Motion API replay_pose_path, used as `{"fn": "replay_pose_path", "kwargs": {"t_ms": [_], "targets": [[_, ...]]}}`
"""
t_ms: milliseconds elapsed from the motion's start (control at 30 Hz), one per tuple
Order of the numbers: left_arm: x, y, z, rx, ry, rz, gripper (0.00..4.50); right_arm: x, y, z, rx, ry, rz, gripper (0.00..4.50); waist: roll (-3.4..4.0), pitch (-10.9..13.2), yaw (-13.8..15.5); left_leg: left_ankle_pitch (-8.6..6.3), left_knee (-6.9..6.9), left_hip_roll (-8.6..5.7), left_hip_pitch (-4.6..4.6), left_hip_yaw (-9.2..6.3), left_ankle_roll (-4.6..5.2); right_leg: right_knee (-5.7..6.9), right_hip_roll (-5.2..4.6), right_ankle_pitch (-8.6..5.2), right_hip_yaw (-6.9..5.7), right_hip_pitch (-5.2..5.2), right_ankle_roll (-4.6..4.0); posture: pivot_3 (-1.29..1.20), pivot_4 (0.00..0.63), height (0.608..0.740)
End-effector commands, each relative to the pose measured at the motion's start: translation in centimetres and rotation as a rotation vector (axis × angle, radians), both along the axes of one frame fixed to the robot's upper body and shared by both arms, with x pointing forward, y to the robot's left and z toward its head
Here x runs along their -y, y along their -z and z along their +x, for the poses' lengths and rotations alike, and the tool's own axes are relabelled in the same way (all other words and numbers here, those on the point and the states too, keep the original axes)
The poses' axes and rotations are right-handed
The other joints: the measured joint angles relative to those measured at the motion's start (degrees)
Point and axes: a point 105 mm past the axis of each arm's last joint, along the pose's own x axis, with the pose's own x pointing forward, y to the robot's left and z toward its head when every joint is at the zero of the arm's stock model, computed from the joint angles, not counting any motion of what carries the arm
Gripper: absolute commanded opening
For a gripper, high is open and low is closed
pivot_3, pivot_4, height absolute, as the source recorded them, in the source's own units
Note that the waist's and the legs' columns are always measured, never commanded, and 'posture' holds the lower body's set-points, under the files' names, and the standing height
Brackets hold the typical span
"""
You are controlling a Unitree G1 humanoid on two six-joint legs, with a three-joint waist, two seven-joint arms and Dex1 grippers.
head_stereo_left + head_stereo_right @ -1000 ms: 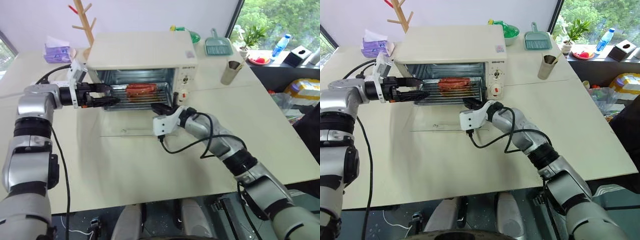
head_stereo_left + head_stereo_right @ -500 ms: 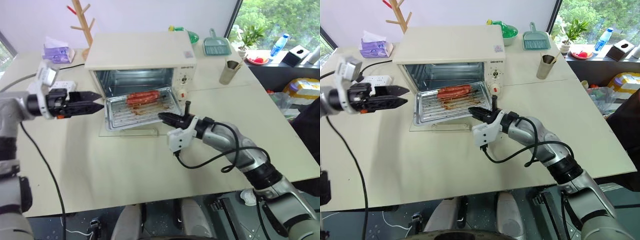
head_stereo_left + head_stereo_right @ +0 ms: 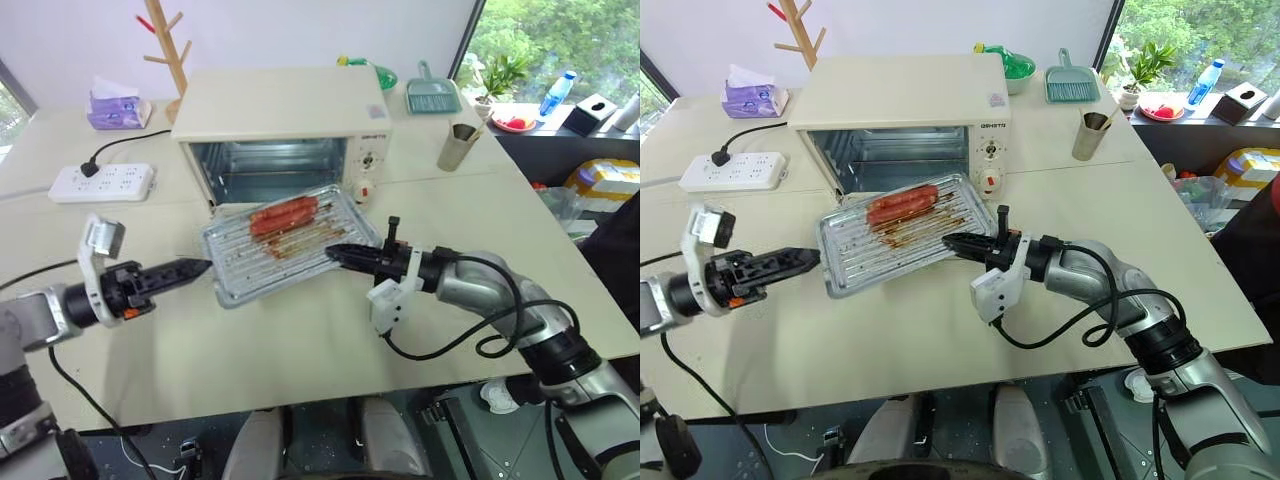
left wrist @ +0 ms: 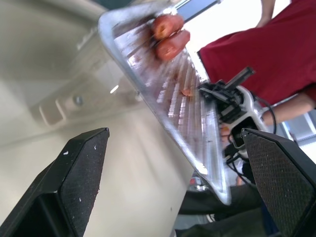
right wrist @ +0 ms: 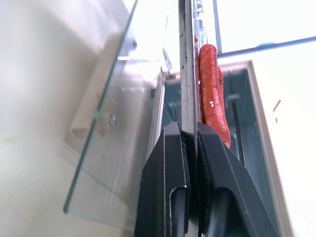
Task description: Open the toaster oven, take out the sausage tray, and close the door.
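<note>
Sausage tray [image 3: 285, 245] clear of the open toaster oven [image 3: 285, 125], right gripper [image 3: 335, 252] clamping its rim; left gripper [image 3: 195, 268] spread wide beside it, above the bench [image 3: 250, 340].

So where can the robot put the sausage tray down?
There is bare table in front of the open door, between the left gripper and the right gripper, which holds the tray. It is crowded behind the toaster oven.
</note>
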Motion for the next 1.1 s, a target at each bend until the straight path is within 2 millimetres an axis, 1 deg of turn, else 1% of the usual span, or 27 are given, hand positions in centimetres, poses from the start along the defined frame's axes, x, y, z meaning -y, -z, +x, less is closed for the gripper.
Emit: {"fn": "replay_pose_path", "kwargs": {"t_ms": [33,300,433,533,567,600,667,733,833,900,1100], "targets": [[0.8,0.4,-0.3,0.011,-0.037,-0.057,4.5,-0.3,-1.6,-0.9,0.032,-0.06,0.039,0.02,0.0,0.0,0.1,0.0,-0.01,0.0,0.0,0.0,0.0,-0.01,-0.01,0.0,0.0,0.0,0.0,0.0,0.15,0.74],[3.3,0.9,0.6,-0.023,-0.034,-0.157,4.5,-0.6,-1.1,-1.1,0.019,-0.068,0.023,0.02,-0.05,-0.03,1.39,0.0,0.04,-0.01,0.01,0.03,-0.02,-0.04,-0.02,0.01,0.02,0.04,-0.01,0.0,0.15,0.74],[4.0,1.0,0.4,-0.054,-0.016,-0.179,4.5,-0.7,-1.0,-1.1,0.019,-0.062,0.024,0.02,-0.05,-0.03,1.48,0.01,0.04,-0.02,0.01,0.04,-0.02,-0.05,-0.02,0.01,0.04,0.04,-0.02,0.0,0.15,0.74],[4.1,1.1,0.0,-0.08,-0.007,-0.191,4.5,-0.5,-0.7,-0.9,0.019,-0.05,0.016,0.02,-0.05,-0.03,1.49,0.01,0.04,-0.02,0.02,0.04,-0.02,-0.05,-0.02,0.01,0.06,0.04,-0.03,0.0,0.15,0.74],[4.0,1.1,-0.1,-0.092,-0.007,-0.192,3.97,-0.4,-0.6,-0.9,0.02,-0.047,0.014,0.0,-0.05,-0.03,1.5,0.01,0.03,-0.02,0.02,0.04,-0.02,-0.05,-0.02,0.0,0.06,0.03,-0.05,0.0,0.15,0.74],[3.9,1.1,-0.2,-0.103,-0.009,-0.196,3.67,-0.4,-0.6,-0.8,0.021,-0.044,0.012,0.0,-0.05,-0.03,1.49,0.01,0.02,-0.02,0.02,0.04,-0.02,-0.05,-0.02,-0.03,0.07,0.03,-0.11,0.0,0.15,0.74],[3.8,1.1,-0.2,-0.118,-0.012,-0.203,2.66,-0.3,-0.6,-0.8,0.023,-0.039,0.01,0.0,-0.05,-0.03,1.5,0.01,0.02,-0.01,0.02,0.04,-0.02,-0.06,-0.02,-0.09,0.07,0.03,-0.21,0.0,0.15,0.74],[3.9,1.1,-0.5,-0.126,0.002,-0.193,1.56,-0.2,-0.5,-0.8,0.026,-0.036,0.007,0.0,-0.05,-0.03,1.51,0.01,0.02,-0.02,0.02,0.05,-0.02,-0.06,-0.02,-0.1,0.07,0.03,-0.23,0.0,0.15,0.74],[4.6,1.4,-1.5,-0.132,0.057,-0.157,0.06,-0.2,-0.3,-0.8,0.03,-0.037,0.003,0.0,-0.05,-0.03,1.57,0.01,0.02,-0.03,0.02,0.06,-0.02,-0.09,-0.02,-0.11,0.08,0.05,-0.24,0.0,0.15,0.74],[4.8,1.5,-1.7,-0.15,0.064,-0.178,0.06,-0.2,-0.3,-0.9,0.034,-0.037,0.002,0.0,-0.05,-0.03,1.58,0.01,0.01,-0.04,0.02,0.08,-0.02,-0.11,-0.01,-0.11,0.1,0.05,-0.25,0.0,0.15,0.74],[4.9,2.0,-1.1,-0.208,0.001,-0.255,0.06,0.0,-0.3,-1.0,0.039,-0.031,-0.004,0.0,-0.04,-0.03,1.63,0.01,0.01,-0.03,0.02,0.07,-0.01,-0.12,-0.02,-0.12,0.11,0.06,-0.26,0.0,0.15,0.74]]}}
